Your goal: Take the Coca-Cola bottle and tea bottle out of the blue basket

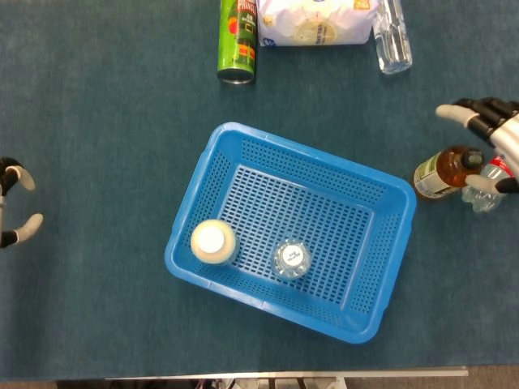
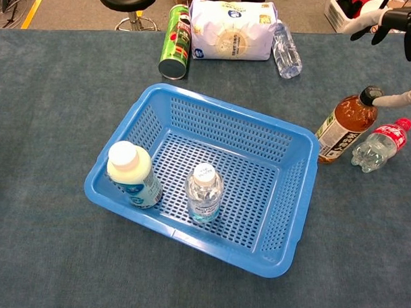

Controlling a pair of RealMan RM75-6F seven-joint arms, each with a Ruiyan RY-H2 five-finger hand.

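Right hand (image 2: 399,25) is spread, holding nothing; one fingertip seemingly touches the tilted tea bottle (image 2: 344,128) below it.

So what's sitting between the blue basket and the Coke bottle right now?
The tea bottle, tilted, stands beside the blue basket's right rim, with the Coca-Cola bottle lying just beyond it. The chest view shows this best.

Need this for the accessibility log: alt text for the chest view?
Tea bottle leans beside a blue basket, the right hand open above it. A Coca-Cola bottle lies alongside.
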